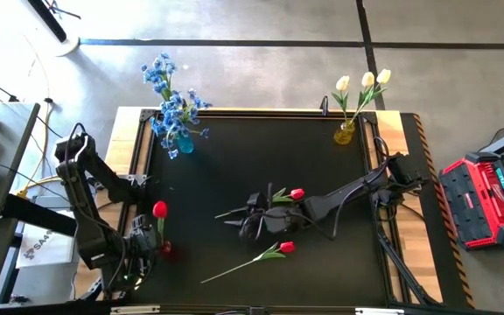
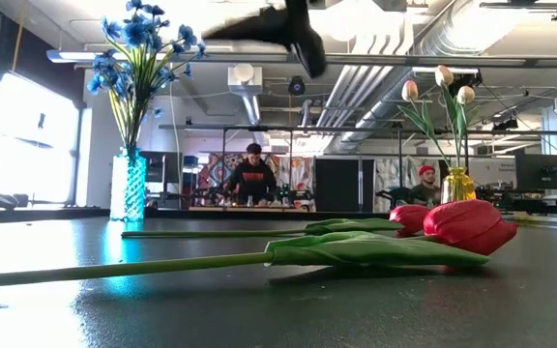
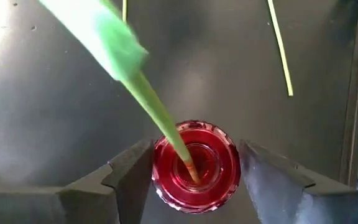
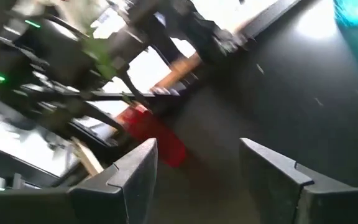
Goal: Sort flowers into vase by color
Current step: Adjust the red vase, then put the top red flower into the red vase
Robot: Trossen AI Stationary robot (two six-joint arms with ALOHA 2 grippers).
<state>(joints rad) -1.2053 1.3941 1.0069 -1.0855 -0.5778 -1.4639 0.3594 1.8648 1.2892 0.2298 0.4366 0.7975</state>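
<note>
A red tulip (image 1: pixel 160 210) stands in the red vase (image 3: pixel 225 155), its stem (image 3: pixel 160 118) leaning on the rim. My left gripper (image 3: pixel 194 186) hovers above that vase, open, one finger on either side of it, touching nothing that I can see. Two more red tulips lie flat on the dark mat, one (image 1: pixel 297 194) at mid-table and one (image 1: pixel 285 248) nearer the near edge. My right gripper (image 1: pixel 248 222) is open and empty, high above the stem of the mid-table tulip (image 2: pixel 409 217). Blue sprays (image 1: pixel 171 96) fill the blue vase (image 1: pixel 184 143). Cream tulips (image 1: pixel 364 83) stand in the yellow vase (image 1: pixel 345 134).
The blue vase (image 2: pixel 129 188) stands at the far left corner and the yellow vase (image 2: pixel 457 184) at the far right. Wooden borders (image 1: pixel 409 236) frame the mat. A red case (image 1: pixel 484 201) sits off the table's right. People (image 2: pixel 251 174) sit in the room behind.
</note>
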